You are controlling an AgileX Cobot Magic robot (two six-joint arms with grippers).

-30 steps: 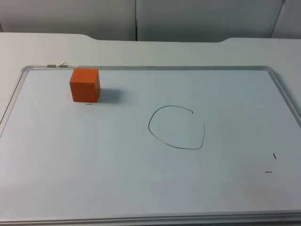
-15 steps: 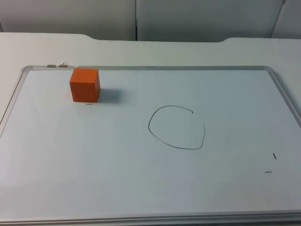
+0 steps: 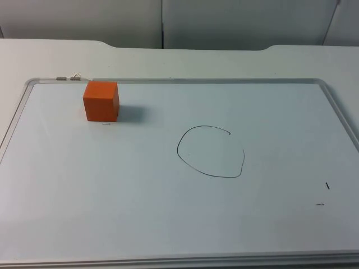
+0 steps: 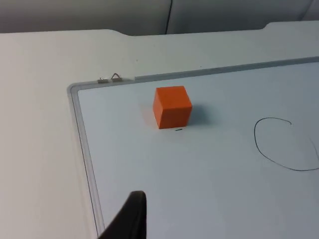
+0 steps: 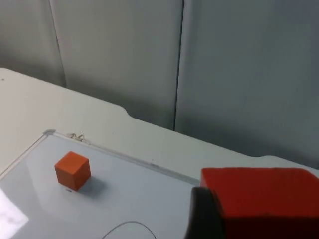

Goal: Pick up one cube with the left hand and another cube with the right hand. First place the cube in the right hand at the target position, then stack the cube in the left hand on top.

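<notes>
Right gripper point(image 5: 209, 219) clamped red cube point(image 5: 259, 196); left gripper open; advised centring red cube over circle point(image 3: 211, 152), orange cube point(image 3: 101, 101) untouched.

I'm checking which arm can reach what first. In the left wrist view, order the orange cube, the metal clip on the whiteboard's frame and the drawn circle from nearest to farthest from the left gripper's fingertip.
From the left gripper's fingertip:
1. Orange cube, on the whiteboard near its far corner.
2. Metal clip, on the frame beyond the cube.
3. Drawn circle, off toward the board's middle.
The clip and the circle are close to call.
</notes>
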